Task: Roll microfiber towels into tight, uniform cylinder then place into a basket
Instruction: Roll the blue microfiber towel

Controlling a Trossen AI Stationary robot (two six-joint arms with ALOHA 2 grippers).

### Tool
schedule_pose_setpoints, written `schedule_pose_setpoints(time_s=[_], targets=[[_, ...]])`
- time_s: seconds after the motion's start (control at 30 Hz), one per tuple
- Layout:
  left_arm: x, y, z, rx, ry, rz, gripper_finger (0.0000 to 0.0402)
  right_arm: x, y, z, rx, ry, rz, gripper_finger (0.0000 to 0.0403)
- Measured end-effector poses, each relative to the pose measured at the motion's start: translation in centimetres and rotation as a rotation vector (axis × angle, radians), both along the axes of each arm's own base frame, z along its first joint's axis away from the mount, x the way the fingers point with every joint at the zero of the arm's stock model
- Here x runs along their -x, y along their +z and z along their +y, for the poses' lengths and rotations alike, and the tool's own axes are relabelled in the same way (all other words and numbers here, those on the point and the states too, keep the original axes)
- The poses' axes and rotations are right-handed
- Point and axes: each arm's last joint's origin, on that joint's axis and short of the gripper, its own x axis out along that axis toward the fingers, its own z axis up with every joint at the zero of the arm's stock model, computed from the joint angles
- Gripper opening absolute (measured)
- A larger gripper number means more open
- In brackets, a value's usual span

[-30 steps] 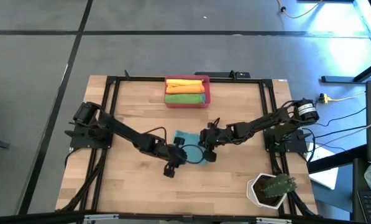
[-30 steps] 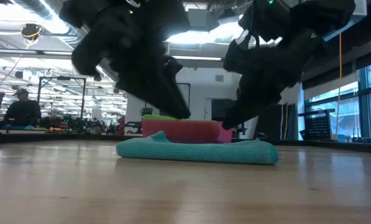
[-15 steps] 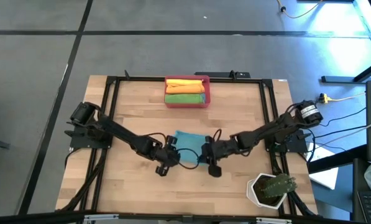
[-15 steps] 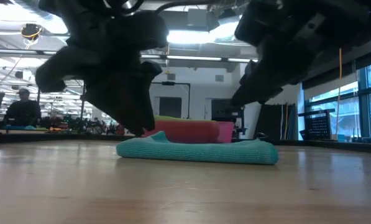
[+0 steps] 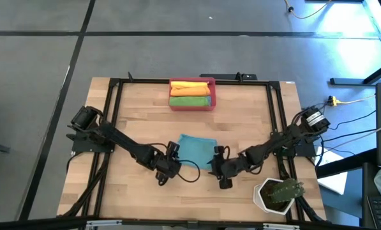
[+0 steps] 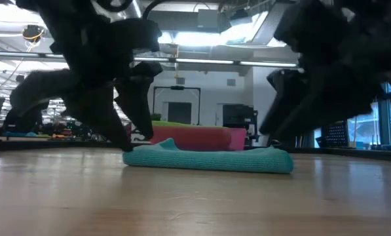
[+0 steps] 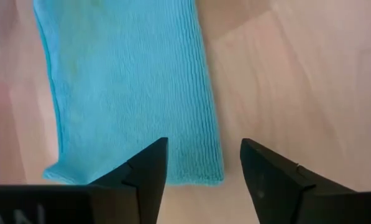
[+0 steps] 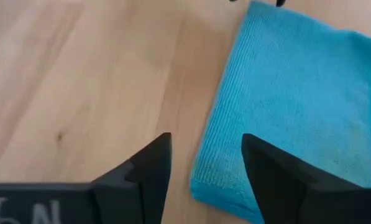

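A teal-blue microfiber towel (image 5: 195,147), folded flat, lies on the wooden table near its middle. My left gripper (image 5: 171,152) stands open just off the towel's near left corner (image 7: 204,174), which shows between its fingers. My right gripper (image 5: 217,157) stands open off the near right corner (image 8: 225,186). I see neither touching the cloth. The red-pink basket (image 5: 191,107) at the far edge holds a yellow-orange roll (image 5: 190,87) and a green roll (image 5: 190,100). In the low view the towel (image 6: 208,159) lies flat in front of the basket (image 6: 195,137).
A white hexagonal plant pot (image 5: 276,195) stands at the near right corner, close in front of my right arm, on its near side. A black frame (image 5: 113,115) runs around the table top. Bare wood lies on the near side of the towel and to its left.
Both grippers have drawn back off the towel, the left going left and the right swinging right and toward the table's near edge, and both have opened. The towel stays flat where it was.
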Motion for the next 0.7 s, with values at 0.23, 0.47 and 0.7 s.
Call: schedule_pose_setpoints(time_s=[0.23,0.47,0.7], targets=[[0.5,-1.3,0.3,0.03,-0.01,-0.02,0.0193,-0.1,-2.6,0.0,0.098,-0.056,0.053,0.0187],[1.6,-3.0,1.1,0.025,-0.027,-0.046,0.0191,-0.1,-3.8,-0.1,0.131,-0.087,0.091,0.0185],[2.0,-4.1,1.6,-0.014,-0.114,-0.134,0.018,0.0,-3.9,-0.1,0.139,-0.094,0.103,0.0184]])
